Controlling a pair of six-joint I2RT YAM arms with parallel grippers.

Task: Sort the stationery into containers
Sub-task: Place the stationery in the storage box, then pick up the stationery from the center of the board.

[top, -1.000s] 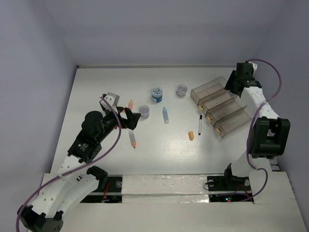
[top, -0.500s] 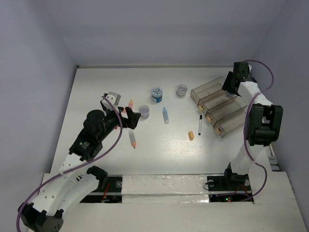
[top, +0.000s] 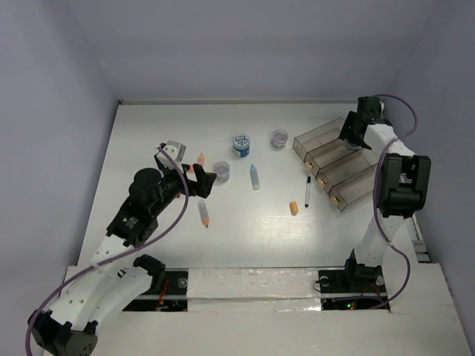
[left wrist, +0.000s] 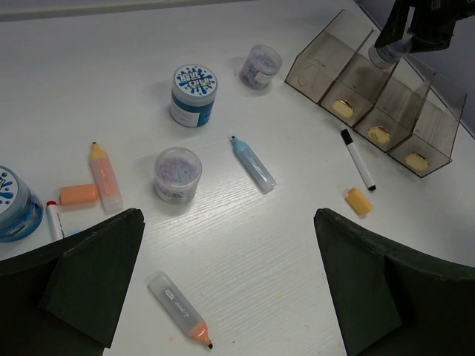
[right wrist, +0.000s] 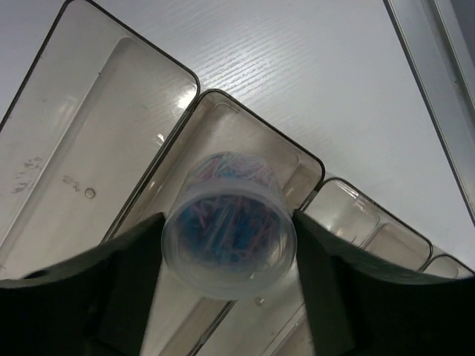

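Note:
My right gripper (right wrist: 228, 222) is opening around a clear round jar (right wrist: 228, 226) full of coloured clips, over the second compartment of the smoky plastic tray (right wrist: 96, 96). From above, that gripper (top: 354, 137) hangs at the tray's (top: 338, 167) far end. My left gripper (left wrist: 228, 215) is open above the table, with a clear marker with an orange tip (left wrist: 180, 310) lying below it. Loose stationery on the table: a blue-lidded jar (left wrist: 194, 93), a purple-lidded jar (left wrist: 260, 65), another clear jar (left wrist: 178, 174), a light-blue marker (left wrist: 254, 165), a black pen (left wrist: 358, 159) and an orange stub (left wrist: 359, 201).
At the left lie an orange marker (left wrist: 105, 176), an orange cap (left wrist: 78, 194), a red-tipped stick (left wrist: 53, 219) and a second blue-lidded jar (left wrist: 15, 204). Gold knobs sit on the fronts of three tray compartments. The table's right edge rail (right wrist: 430, 89) runs close beside the tray.
The right gripper has shifted a little to the left over the tray with the jar in it. The left arm has barely moved.

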